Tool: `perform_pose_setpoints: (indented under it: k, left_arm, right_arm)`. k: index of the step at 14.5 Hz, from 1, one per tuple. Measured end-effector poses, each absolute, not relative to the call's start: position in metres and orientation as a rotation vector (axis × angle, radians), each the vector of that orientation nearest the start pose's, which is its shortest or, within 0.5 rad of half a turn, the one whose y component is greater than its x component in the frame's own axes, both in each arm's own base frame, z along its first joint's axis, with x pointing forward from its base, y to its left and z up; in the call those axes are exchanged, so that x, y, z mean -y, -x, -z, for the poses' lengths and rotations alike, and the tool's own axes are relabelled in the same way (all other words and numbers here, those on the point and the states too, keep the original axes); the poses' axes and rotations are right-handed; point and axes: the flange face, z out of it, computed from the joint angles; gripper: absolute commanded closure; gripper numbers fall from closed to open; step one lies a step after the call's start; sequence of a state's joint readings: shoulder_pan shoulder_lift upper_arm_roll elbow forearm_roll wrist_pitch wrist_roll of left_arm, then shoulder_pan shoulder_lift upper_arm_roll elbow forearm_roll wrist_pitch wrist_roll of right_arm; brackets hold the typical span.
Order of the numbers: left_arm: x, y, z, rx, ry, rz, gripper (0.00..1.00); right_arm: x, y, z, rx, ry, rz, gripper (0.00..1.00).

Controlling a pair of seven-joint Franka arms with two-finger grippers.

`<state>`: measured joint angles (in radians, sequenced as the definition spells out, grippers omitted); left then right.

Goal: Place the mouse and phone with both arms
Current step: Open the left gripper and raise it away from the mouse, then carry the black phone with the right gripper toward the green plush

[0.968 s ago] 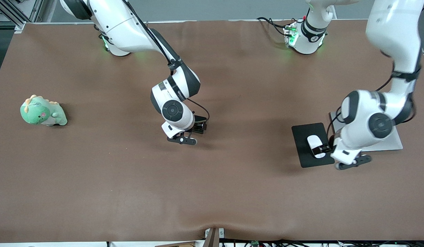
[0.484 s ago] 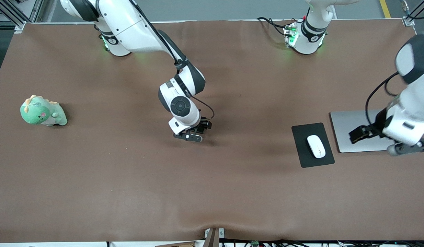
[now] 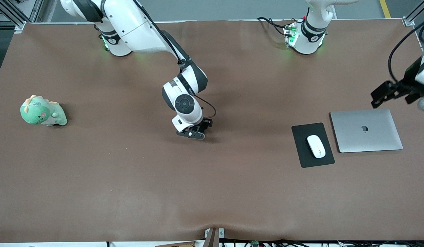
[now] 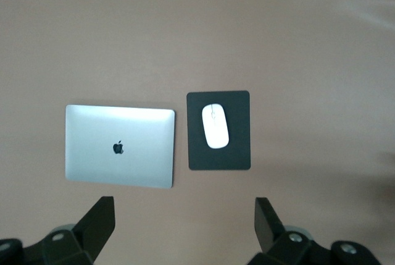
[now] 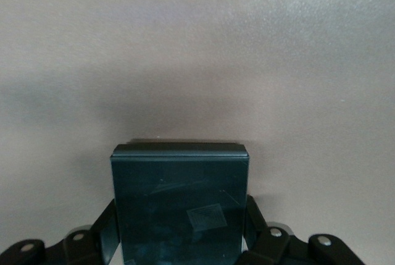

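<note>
Front view shows the brown table (image 3: 129, 192) spanning the whole scene, with the two white arms reaching out from their bases along its top edge. Biggest of the loose items is the silver laptop (image 3: 366, 130), closed and flat at the left arm's end of the table. Just beside it, toward the right arm's end, lies the black mouse pad (image 3: 302, 156), close to the laptop but with a thin strip of table between them. A green dinosaur plush (image 3: 43, 112) sits alone at the right arm's end, well apart from everything else. The mouse (image 3: 316, 146) rests on the mouse pad, roughly at its middle, with nothing gripping it; the left wrist view shows the same mouse (image 4: 215, 125) on the pad beside the laptop (image 4: 120, 146). The phone (image 5: 180, 206) is pinched edgewise between the jaws of the right gripper (image 3: 194, 132), which is low over the bare middle of the table; the right wrist view shows the dark slab held between the two fingers above the brown surface. The left gripper (image 3: 392, 91) hangs in the air over the table's edge region past the laptop, its jaws spread wide and holding nothing, as the left wrist view confirms.
</note>
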<state>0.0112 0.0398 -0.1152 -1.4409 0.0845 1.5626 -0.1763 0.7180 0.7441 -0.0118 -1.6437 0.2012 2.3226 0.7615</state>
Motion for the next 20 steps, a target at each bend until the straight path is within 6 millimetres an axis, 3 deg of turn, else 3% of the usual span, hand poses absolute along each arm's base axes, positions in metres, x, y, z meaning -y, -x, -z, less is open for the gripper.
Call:
perform_pose_setpoints:
  k: [3, 7, 12, 16, 20]
  left_arm:
    - [0.045, -0.542, -0.677, 0.125, 3.08, 0.071, 0.0]
    - [0.046, -0.537, -0.675, 0.119, 3.096, 0.024, 0.0]
    - [0.052, -0.537, -0.67, 0.097, 3.108, 0.003, 0.0]
    - [0.052, -0.537, -0.661, 0.097, 3.106, -0.027, 0.0]
    - [0.052, -0.538, -0.66, 0.097, 3.106, -0.023, 0.0]
  right_arm:
    - [-0.438, -0.518, -0.173, -0.313, 3.069, -0.209, 1.0]
    - [-0.416, -0.541, -0.192, -0.374, 3.084, -0.261, 1.0]
    - [-0.354, -0.579, -0.243, -0.492, 3.105, -0.288, 1.0]
    - [-0.313, -0.59, -0.236, -0.506, 3.116, -0.314, 1.0]
    - [-0.243, -0.597, -0.235, -0.442, 3.114, -0.359, 1.0]
